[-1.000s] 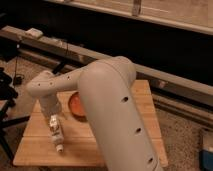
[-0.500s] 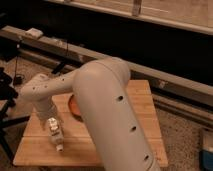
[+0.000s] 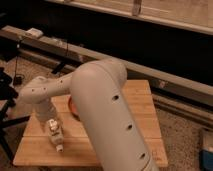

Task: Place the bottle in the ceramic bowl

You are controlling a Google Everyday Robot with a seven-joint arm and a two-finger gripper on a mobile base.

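Note:
A small white bottle (image 3: 55,135) with a printed label lies on the wooden table (image 3: 140,102) near its front left, cap toward the front edge. My gripper (image 3: 49,119) hangs from the grey wrist at the bottle's upper end, touching or just above it; I cannot tell which. The orange-red ceramic bowl (image 3: 71,106) shows only as a sliver to the right of the gripper. My thick forearm (image 3: 107,115) hides the rest of it.
The forearm covers the table's middle and front. A long ledge (image 3: 100,55) with cables and a small white box (image 3: 34,32) runs behind the table. Black stand legs (image 3: 7,120) are at the left, and a blue object (image 3: 207,150) is on the floor at the right.
The wrist and elbow have swung to the left and slightly down toward the bottle. The forearm now hides more of the bowl. The bottle lies about where it was.

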